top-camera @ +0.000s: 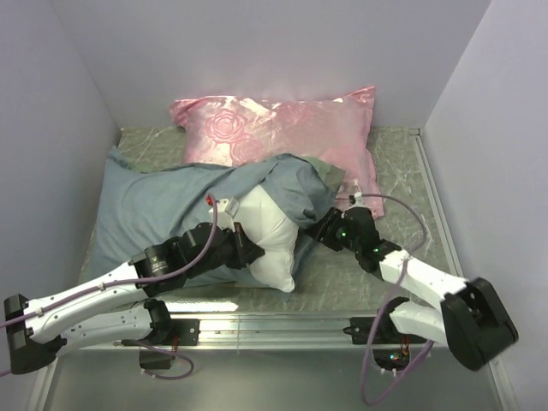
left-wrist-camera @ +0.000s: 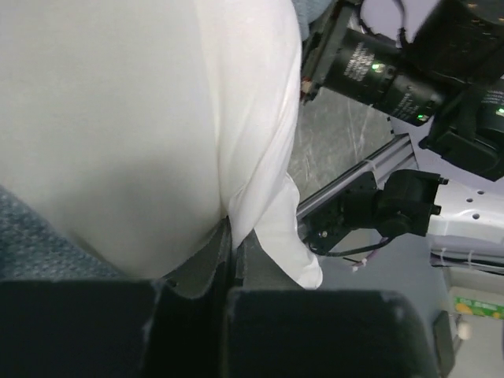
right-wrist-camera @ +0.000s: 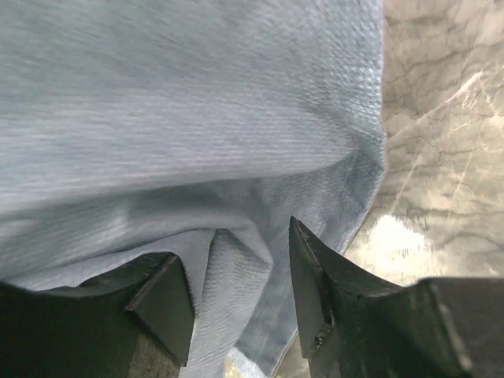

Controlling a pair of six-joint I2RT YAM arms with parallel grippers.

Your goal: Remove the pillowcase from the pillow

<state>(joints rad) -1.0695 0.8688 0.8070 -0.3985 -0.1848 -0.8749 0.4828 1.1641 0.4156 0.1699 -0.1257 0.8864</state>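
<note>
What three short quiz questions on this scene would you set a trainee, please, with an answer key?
1. True or false: the left gripper is shut on the white pillow.
2. Seen from above, which colour does the pillowcase mainly show? A. grey-blue B. red C. yellow
3. Fill in: the jaws of the right gripper stand ____, with a fold of the pillowcase between them.
Key: 1 true; 2 A; 3 open.
</note>
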